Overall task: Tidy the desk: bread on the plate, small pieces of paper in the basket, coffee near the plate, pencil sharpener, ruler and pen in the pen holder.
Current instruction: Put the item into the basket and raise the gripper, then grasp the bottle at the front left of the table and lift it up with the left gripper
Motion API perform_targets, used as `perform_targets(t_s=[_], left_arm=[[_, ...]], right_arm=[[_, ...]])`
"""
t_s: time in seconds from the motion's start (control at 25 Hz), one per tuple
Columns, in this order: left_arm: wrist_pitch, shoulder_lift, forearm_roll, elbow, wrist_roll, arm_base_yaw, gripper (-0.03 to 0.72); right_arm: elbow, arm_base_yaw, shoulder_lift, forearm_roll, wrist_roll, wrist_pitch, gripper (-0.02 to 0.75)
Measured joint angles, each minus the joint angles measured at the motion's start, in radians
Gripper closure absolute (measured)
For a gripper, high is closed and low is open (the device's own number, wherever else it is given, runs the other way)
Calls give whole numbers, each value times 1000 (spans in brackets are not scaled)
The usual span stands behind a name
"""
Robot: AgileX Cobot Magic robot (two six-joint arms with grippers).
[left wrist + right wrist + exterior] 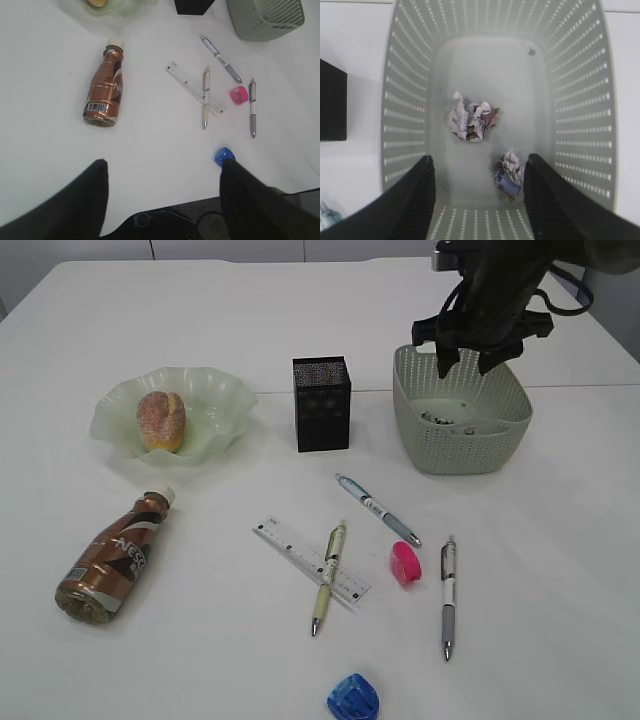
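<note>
Paper scraps: two crumpled wads [470, 121] and [508, 173] lying apart on the floor of the basket [505, 435], no clear long axis to either. Right gripper [478, 352] poised directly above the basket's open interior, fingers [410, 200] spread wide with nothing between them. Left gripper [162, 192] high over the near edge of the desk [200, 660], likewise spread and empty. Bread [161, 421] sitting in the plate [225, 405] at far left, long axis running roughly near-to-far. Coffee [112, 560] on its side just in front of the plate, white cap aimed toward it, base toward the near-left. Pen holder [321, 403] upright between plate and basket. Ruler [292, 545] flat at mid-desk, running diagonally from far-left to near-right, crossed by a cream pen [328, 578] resting on top, tip toward the near edge. Blue-grey pen [378, 510] slanting far-left to near-right, its near end just beside a pink pencil sharpener [405, 562]. Grey pen [448, 596] lying almost straight near-to-far at right. Blue sharpener [353, 698] at the near edge. Plain white tabletop throughout, pale wall panels behind.
</note>
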Motion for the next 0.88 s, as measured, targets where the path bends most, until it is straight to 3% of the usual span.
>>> perform_targets(t_s=[0.28,0.48,0.64,0.88], left_arm=[[0,0,-2,0,0,0,183],[0,0,-3,0,2,0,183],[0,35,-5,0,33,0,183],[0,196,-5,0,109,0,180]], right_arm=[[-180,0,-47,40,1,249,300],[-226,0,-156,72,-24,279,302],[-149,0,-305,119,-70,286,302],[144,0,-604,145,-99,290,302]])
